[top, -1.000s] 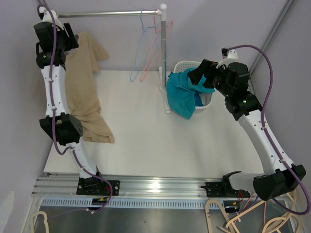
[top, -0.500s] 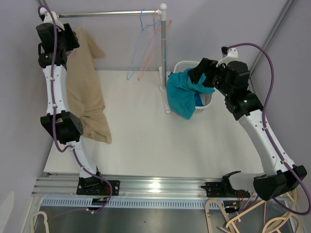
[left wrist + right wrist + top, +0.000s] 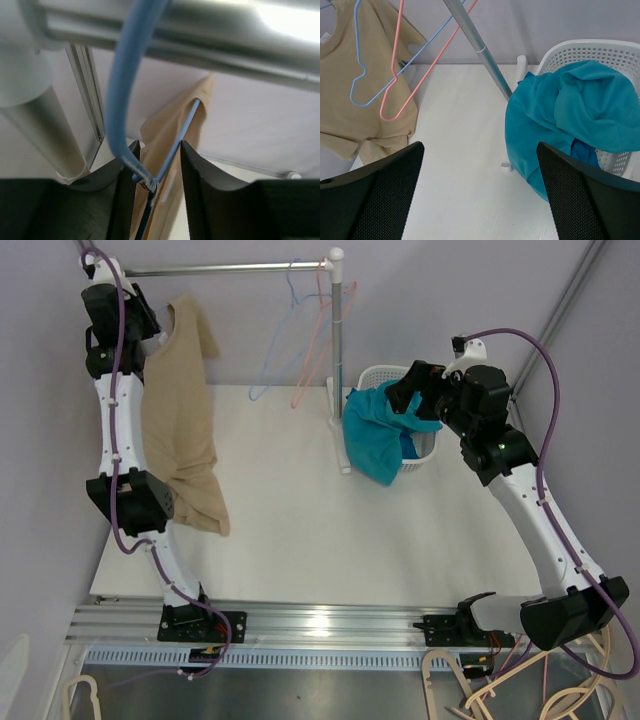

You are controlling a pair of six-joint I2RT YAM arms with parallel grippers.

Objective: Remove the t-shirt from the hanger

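Top view: my left gripper (image 3: pixel 118 302) is up at the rail (image 3: pixel 220 268) at 11 o'clock, and the beige t-shirt (image 3: pixel 180 410) now hangs straighter below it. Left wrist: jaws are narrowing round the blue hanger (image 3: pixel 122 100) neck but not pinching yet, so the shirt's still on. Right wrist: right gripper (image 3: pixel 480 200) wide open, holding nothing.

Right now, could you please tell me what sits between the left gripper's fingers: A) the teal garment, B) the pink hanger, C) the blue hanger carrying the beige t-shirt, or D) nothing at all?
C: in the left wrist view the neck of the blue hanger runs between the fingers of the left gripper, just under the rail, with the beige t-shirt hanging behind it.
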